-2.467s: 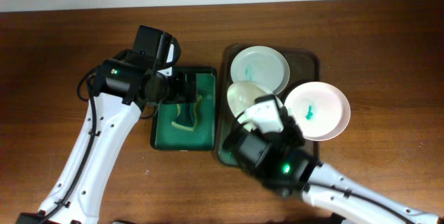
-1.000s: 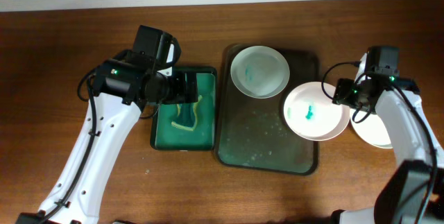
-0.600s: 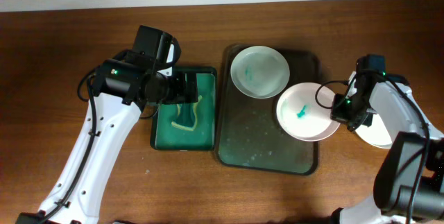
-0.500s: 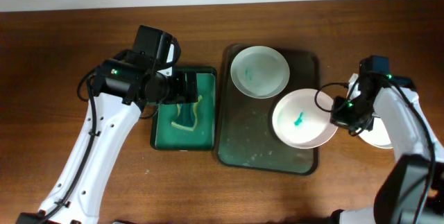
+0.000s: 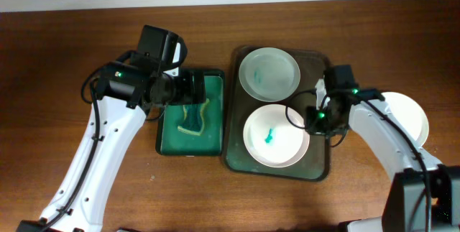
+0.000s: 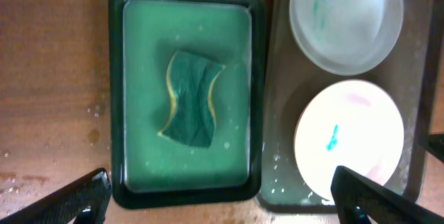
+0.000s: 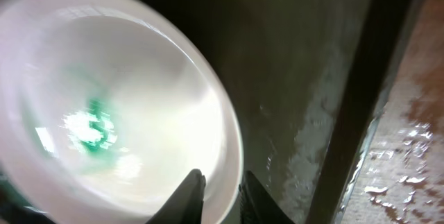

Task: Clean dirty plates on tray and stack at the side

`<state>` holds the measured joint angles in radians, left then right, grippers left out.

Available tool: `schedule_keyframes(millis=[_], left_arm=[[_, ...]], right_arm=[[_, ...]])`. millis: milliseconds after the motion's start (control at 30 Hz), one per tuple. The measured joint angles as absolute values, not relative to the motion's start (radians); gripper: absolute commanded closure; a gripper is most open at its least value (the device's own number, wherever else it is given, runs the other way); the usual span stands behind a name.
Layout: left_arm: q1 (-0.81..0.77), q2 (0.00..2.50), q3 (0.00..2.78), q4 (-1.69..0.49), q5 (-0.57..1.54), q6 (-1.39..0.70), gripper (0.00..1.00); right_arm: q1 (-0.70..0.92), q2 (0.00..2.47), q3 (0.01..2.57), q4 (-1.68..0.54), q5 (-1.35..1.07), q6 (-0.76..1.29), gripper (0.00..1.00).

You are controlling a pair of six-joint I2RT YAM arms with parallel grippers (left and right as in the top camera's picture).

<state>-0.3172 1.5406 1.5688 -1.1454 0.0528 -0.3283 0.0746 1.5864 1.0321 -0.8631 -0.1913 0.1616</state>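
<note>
The dark tray holds two white plates. The far plate has a faint teal smear. The near plate has a teal smear in its middle. My right gripper is opening to let go of the near plate's right rim; the right wrist view shows the rim between the right gripper's fingers. A third white plate lies on the table right of the tray, partly behind my right arm. My left gripper is open and empty above the green tray. The left wrist view shows both plates.
A green sponge lies curled in the small green tray, left of the dark tray; it also shows in the left wrist view. Water drops lie on the wooden table beside the dark tray's rim.
My right gripper has pulled the smeared plate leftward from the tray's right edge into the tray's near middle. The third plate stays on the table at the right. The left arm has not moved.
</note>
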Motion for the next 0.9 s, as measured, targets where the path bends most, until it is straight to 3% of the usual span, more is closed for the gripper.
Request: schedule_keyframes(millis=[67,100,133,333,400,433,467,600,633,700,800,900], left_arm=[[-0.317,1.541,1.557,-1.101,0.052,-0.328,0.06],[-0.318,1.541,1.529,-1.068,0.046,-0.326,0.21],[-0.321,1.547,1.482,-1.036,0.040,-0.316,0.28],[-0.343,1.762,1.203,-0.667,-0.031,-0.284,0.51],[-0.343,1.872,1.188,-0.532,-0.081,-0.278,0.70],[-0.343,1.898,1.186,-0.506,-0.088,-0.279,0.89],[-0.344,1.919,1.186,-0.458,-0.096,-0.274,1.00],[-0.345,1.946,1.197,-0.436,-0.109,-0.273,0.99],[-0.345,1.946,1.209,-0.471,-0.109,-0.273,0.83],[-0.345,1.941,1.237,-0.564,-0.090,-0.275,0.33],[-0.344,1.885,1.259,-0.725,-0.056,-0.275,0.29],[-0.344,1.773,1.288,-0.828,-0.027,-0.276,0.44]], right_arm=[[0.075,1.515,1.091,-0.930,-0.237,0.133,0.75],[0.075,1.467,1.106,-0.952,-0.258,0.126,0.74],[0.075,1.435,1.111,-0.968,-0.271,0.123,0.74],[0.075,1.411,1.114,-1.056,-0.294,0.117,0.73],[0.075,1.411,1.114,-1.059,-0.297,0.115,0.73],[0.075,1.411,1.114,-1.059,-0.298,0.116,0.73],[0.075,1.411,1.114,-1.063,-0.301,0.115,0.73],[0.075,1.411,1.114,-1.070,-0.317,0.116,0.73],[0.075,1.411,1.114,-1.070,-0.318,0.116,0.73],[0.075,1.411,1.114,-1.070,-0.320,0.116,0.73],[0.075,1.411,1.114,-1.071,-0.320,0.115,0.73],[0.075,1.411,1.114,-1.070,-0.320,0.116,0.73]])
